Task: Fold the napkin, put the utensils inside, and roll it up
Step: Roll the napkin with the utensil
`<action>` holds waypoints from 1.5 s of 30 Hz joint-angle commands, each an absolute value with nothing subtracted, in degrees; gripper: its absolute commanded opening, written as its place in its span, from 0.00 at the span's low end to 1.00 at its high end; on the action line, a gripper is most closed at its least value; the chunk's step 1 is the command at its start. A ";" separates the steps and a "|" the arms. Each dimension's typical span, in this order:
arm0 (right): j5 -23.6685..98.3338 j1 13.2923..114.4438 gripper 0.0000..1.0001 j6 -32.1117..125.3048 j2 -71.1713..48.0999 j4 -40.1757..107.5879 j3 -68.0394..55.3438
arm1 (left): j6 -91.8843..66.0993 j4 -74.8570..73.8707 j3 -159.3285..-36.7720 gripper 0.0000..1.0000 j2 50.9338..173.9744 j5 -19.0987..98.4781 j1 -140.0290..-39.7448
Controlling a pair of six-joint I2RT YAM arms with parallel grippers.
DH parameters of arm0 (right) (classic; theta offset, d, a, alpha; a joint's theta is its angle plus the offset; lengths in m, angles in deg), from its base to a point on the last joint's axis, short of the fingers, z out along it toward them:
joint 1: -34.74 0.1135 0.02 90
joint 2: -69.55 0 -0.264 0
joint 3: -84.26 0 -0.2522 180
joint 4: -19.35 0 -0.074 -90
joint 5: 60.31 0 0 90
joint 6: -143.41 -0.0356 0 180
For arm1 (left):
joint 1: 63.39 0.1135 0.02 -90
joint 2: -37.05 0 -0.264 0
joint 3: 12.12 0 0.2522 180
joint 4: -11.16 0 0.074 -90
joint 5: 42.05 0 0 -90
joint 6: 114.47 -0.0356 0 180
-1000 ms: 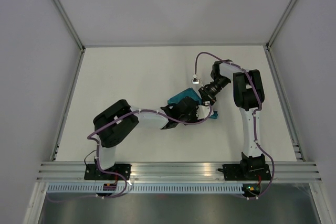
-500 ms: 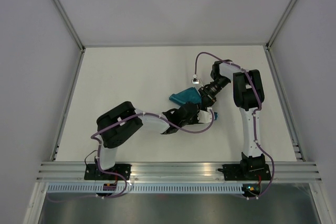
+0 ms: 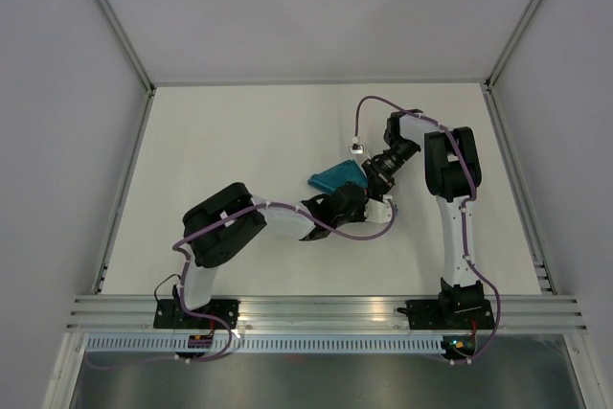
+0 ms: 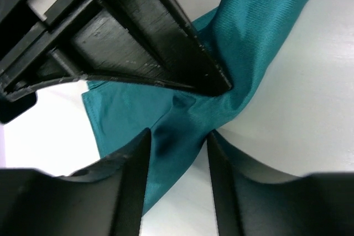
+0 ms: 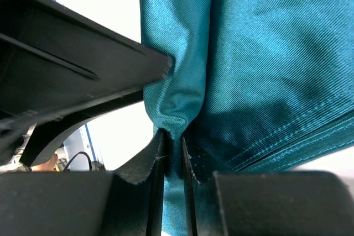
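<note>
Napkin's (image 3: 335, 177) 4 o'clock tail gone | my right gripper (image 5: 172, 142) pinches fold | my left gripper (image 4: 177, 139) closing on napkin | folding unfinished

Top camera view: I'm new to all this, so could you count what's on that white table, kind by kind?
Robot arms, each ending in a black two-finger gripper: 2 (left gripper, right gripper)
Plain teal cloth napkin: 1
Total: 3
</note>
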State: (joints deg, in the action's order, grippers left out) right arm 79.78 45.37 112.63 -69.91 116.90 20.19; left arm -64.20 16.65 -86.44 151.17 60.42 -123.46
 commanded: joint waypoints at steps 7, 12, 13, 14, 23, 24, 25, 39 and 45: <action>75.04 45.64 0.40 115.20 -70.29 110.72 20.23 | -59.72 -8.12 -95.48 0.14 157.19 40.32 -120.26; 76.98 45.46 0.62 112.92 -65.99 110.02 20.32 | -57.00 -16.55 -99.70 0.04 158.95 31.63 -118.67; 77.41 45.03 0.64 112.22 -65.20 109.58 20.15 | -56.56 -17.44 -100.32 0.03 159.39 30.91 -118.41; 77.76 44.76 0.65 111.25 -63.63 108.36 20.06 | -56.12 -18.15 -100.76 0.02 159.57 30.03 -118.06; 78.56 36.86 0.69 95.51 -51.94 93.68 16.90 | -48.47 -25.62 -104.89 0.02 161.84 17.30 -114.11; 78.91 35.98 0.69 95.16 -50.70 92.80 16.37 | -47.42 -26.41 -105.42 0.02 162.29 16.49 -113.75; 79.08 34.75 0.69 94.38 -49.47 91.57 14.63 | -46.89 -28.33 -106.12 0.02 162.99 15.70 -113.40; 71.63 34.37 0.72 100.78 -15.11 69.95 -20.09 | -31.07 -42.32 -123.61 0.10 177.40 2.95 -107.07; 57.92 47.82 0.73 100.17 -4.91 54.92 -37.49 | -25.10 -43.02 -126.34 0.12 179.60 -0.48 -106.19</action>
